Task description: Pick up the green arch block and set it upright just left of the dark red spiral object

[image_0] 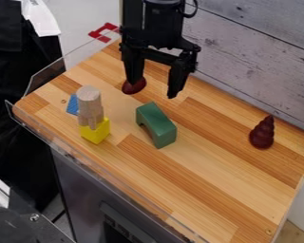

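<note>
Tool (153, 89) spread apart, dark red piece (135, 87) partly behind it, green arch (157, 124) near, wooden cylinder (89, 98) above yellow block (96, 132)

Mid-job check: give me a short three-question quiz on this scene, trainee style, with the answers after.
1. Which colour is the block under the wooden stack: A) green, B) yellow, C) blue?
2. True or false: the gripper is open.
3. Fill in: in the picture, the dark red ringed piece stands to the ____ of the green arch.

Key: 1. B; 2. True; 3. right.
</note>
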`<state>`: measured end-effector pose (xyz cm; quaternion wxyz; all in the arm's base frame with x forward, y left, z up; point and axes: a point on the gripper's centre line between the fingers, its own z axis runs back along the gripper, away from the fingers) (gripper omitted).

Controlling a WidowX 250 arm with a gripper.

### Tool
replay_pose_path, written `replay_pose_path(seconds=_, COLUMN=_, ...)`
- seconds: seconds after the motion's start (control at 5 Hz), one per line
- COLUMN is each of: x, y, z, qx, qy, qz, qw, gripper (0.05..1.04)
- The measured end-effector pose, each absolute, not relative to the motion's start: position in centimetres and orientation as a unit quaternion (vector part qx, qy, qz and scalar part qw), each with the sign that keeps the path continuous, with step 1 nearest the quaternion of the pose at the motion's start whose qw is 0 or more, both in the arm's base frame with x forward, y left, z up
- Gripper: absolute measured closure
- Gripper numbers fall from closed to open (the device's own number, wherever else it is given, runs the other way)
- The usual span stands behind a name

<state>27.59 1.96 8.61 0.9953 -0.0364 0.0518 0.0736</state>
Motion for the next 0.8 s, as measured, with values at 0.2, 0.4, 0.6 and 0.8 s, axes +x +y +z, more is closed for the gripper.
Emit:
replay_pose_path(seconds=0.2, x=27.2, y=1.9, z=7.6, qx=-0.037, qy=0.069, qz=0.079, qw=0.994, gripper=0.083)
replay_pose_path(seconds=0.4, x=27.2, y=1.5, z=6.8, qx=-0.029, qy=0.06, qz=0.154, qw=0.986, gripper=0.083)
replay_pose_path(seconds=0.6, x=27.2, y=1.3, z=5.9, qx=-0.018, qy=0.044, qz=0.194, qw=0.98, gripper=0.083)
replay_pose_path(seconds=0.8, x=27.4, y=0.9, z=5.5, qx=-0.034, qy=0.025, qz=0.22, qw=0.975, gripper=0.083)
